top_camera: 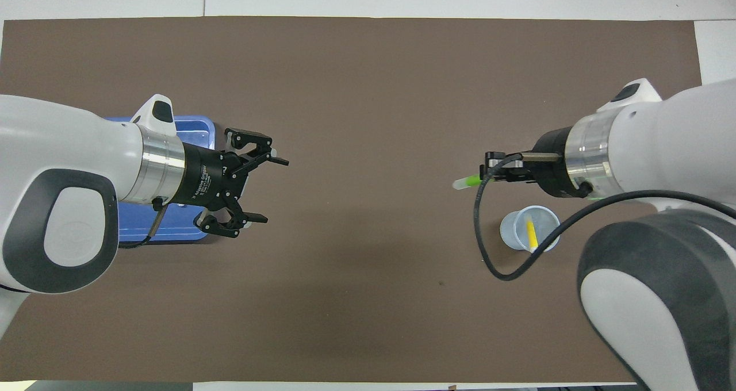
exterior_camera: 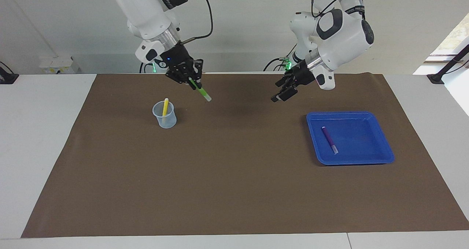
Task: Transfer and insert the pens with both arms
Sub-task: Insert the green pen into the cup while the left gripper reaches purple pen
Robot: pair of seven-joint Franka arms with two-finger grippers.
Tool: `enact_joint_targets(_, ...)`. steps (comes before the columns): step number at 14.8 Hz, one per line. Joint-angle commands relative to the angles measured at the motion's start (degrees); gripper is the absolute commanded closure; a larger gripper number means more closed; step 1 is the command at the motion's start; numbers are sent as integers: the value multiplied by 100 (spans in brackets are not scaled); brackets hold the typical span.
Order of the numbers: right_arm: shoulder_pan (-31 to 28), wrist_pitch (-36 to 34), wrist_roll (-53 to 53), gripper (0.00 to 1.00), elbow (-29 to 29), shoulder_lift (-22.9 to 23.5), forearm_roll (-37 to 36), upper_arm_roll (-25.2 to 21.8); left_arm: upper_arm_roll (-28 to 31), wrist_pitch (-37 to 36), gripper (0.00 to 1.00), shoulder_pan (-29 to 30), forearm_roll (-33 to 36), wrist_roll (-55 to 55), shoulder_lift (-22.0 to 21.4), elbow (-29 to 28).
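Observation:
My right gripper (exterior_camera: 191, 81) is shut on the green pen (exterior_camera: 200, 90). It holds the pen in the air, tilted, pale end down, just beside the clear cup (exterior_camera: 165, 116) toward the table's middle. The overhead view shows the same gripper (top_camera: 489, 169), green pen (top_camera: 467, 180) and cup (top_camera: 529, 228). A yellow pen (exterior_camera: 165, 106) stands in the cup. The purple pen (exterior_camera: 329, 140) lies in the blue tray (exterior_camera: 366, 142). My left gripper (exterior_camera: 281, 94) hangs open and empty over the mat beside the tray, as the overhead view of it (top_camera: 275, 190) also shows.
A brown mat (exterior_camera: 234, 186) covers most of the white table. The left arm hides most of the blue tray (top_camera: 201, 129) from above. A black cable (top_camera: 489, 253) loops from the right wrist over the mat beside the cup.

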Motion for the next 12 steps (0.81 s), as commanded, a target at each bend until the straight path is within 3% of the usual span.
enact_joint_targets(1,-365,-496,-1138,100,-126,-50,-764,75,8,79,0,69,945,987,-71,-176)
enact_joint_targets(5,-541,-245,-1587,100,-854,-287,-1292,84,17,62,0,656,1808,3086,218,-185)
enact_joint_targets(9,-744,380,-1835,100,-1558,-288,-1399,84,17,114,0,1141,2723,4389,517,-150)
enact_joint_targets(12,-744,609,-1817,100,-1770,-253,-1407,84,8,640,0,1378,3111,5067,982,-167)
